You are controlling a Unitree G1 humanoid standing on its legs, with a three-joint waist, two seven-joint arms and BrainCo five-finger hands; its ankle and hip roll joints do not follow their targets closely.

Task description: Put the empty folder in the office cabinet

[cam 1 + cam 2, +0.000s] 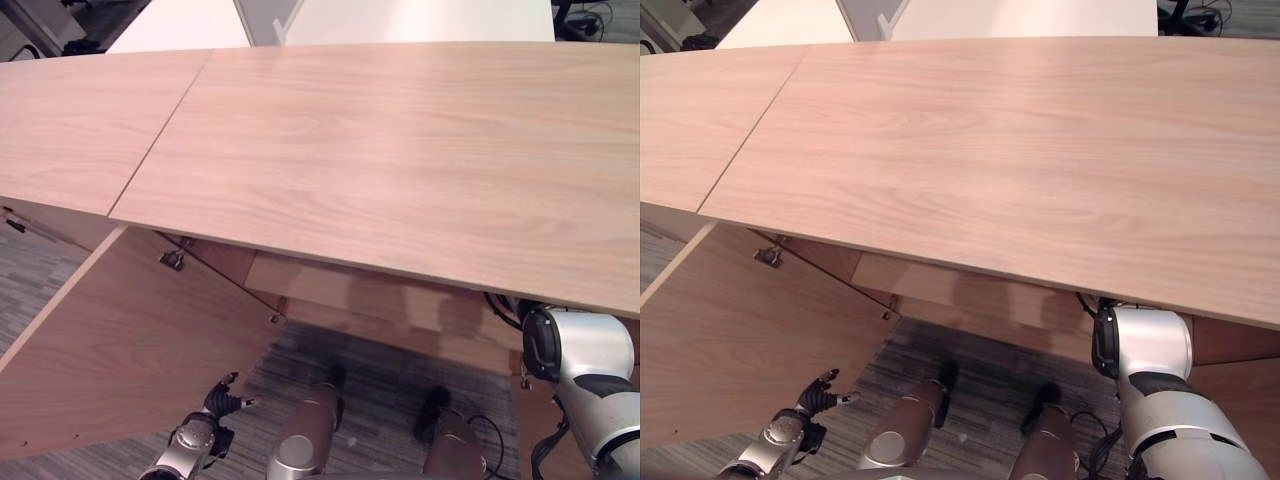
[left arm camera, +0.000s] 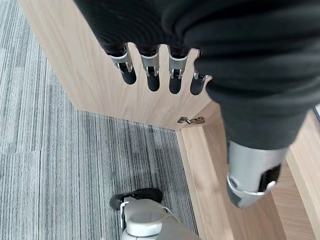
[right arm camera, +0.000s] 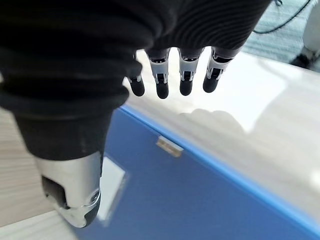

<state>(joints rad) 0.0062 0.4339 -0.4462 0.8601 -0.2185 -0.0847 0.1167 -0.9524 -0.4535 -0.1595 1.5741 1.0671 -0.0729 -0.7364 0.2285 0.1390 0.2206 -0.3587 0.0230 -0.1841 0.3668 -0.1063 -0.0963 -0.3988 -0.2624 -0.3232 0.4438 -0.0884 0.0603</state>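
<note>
The blue folder lies flat on a pale shelf surface, with a white label and a small metal tab on its cover. My right hand hovers just over it, open, fingers straight and holding nothing. In the eye views the right arm reaches in under the wooden cabinet top, which hides the hand and the folder. My left hand is low beside the swung-out cabinet door. Its fingers are straight and open, close to the door's wooden face.
The cabinet door stands wide open at the left, with hinges on its inner edge. Grey striped carpet covers the floor in front. White desks stand behind the cabinet.
</note>
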